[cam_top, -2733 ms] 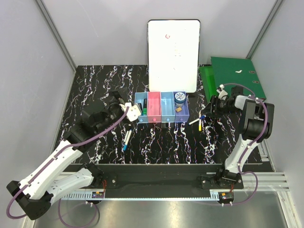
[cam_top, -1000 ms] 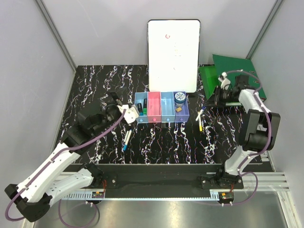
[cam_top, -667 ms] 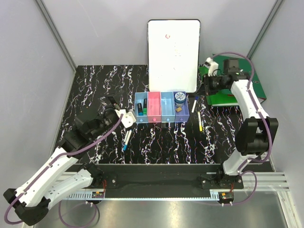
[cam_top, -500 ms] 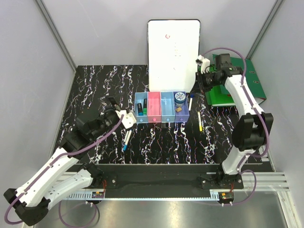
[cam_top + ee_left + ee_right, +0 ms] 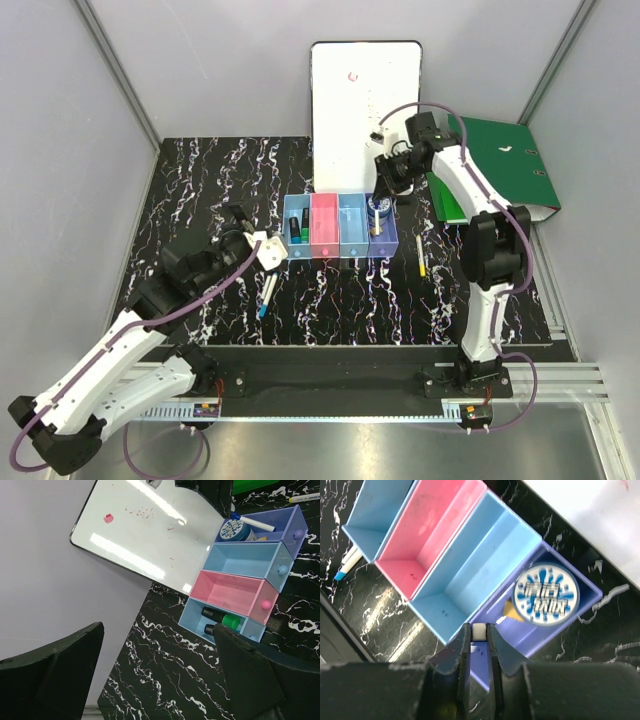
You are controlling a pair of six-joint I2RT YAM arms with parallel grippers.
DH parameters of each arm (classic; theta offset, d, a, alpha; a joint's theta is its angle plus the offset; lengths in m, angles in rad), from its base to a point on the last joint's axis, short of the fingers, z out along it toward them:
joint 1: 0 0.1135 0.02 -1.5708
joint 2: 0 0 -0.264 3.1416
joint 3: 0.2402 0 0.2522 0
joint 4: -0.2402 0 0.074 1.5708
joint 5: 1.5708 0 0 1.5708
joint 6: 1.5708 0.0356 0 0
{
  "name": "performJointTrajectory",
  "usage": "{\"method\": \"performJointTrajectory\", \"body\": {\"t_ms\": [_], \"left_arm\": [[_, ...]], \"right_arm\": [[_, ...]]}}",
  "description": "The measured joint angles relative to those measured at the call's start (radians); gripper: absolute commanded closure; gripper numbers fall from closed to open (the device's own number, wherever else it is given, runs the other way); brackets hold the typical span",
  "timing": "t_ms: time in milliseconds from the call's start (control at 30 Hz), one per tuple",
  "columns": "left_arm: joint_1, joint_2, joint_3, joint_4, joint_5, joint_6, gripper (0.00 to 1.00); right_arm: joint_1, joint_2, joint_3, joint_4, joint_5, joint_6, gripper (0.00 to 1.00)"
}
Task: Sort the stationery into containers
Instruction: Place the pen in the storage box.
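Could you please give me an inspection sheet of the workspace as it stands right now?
Surface: black marbled table; no spills seen.
Job's things: four joined bins. Two markers are in the left blue bin. The tape roll and tan block are in the purple bin. The pink and second blue bins are empty. Two pens lie left of the bins and a yellow-ended pen lies right of them.
Clutter: whiteboard behind the bins; green binder at back right.
Grippers: left gripper open and empty; right gripper shut on a blue-ended pen over the purple bin.
Cables: purple cable along each arm; no snags seen.
Surroundings: grey walls; nothing else seen.
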Motion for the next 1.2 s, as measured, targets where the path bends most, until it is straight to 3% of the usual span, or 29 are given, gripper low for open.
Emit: {"method": "performJointTrajectory", "body": {"t_ms": [300,900,1033,1200], "left_arm": [[0.000,0.016,-0.013,0.002,0.000,-0.006,0.01],[0.000,0.005,-0.077,0.024,0.001,-0.016,0.01],[0.000,0.004,-0.077,0.027,0.001,-0.016,0.01],[0.000,0.005,-0.093,0.047,0.000,-0.019,0.01]], "right_arm": [[0.058,0.106,0.146,0.005,0.010,0.019,0.92],[0.113,0.139,0.114,0.063,0.010,0.061,0.92],[0.113,0.209,0.079,0.076,0.019,0.061,0.83],[0.119,0.257,0.095,0.082,0.020,0.066,0.51]]}}
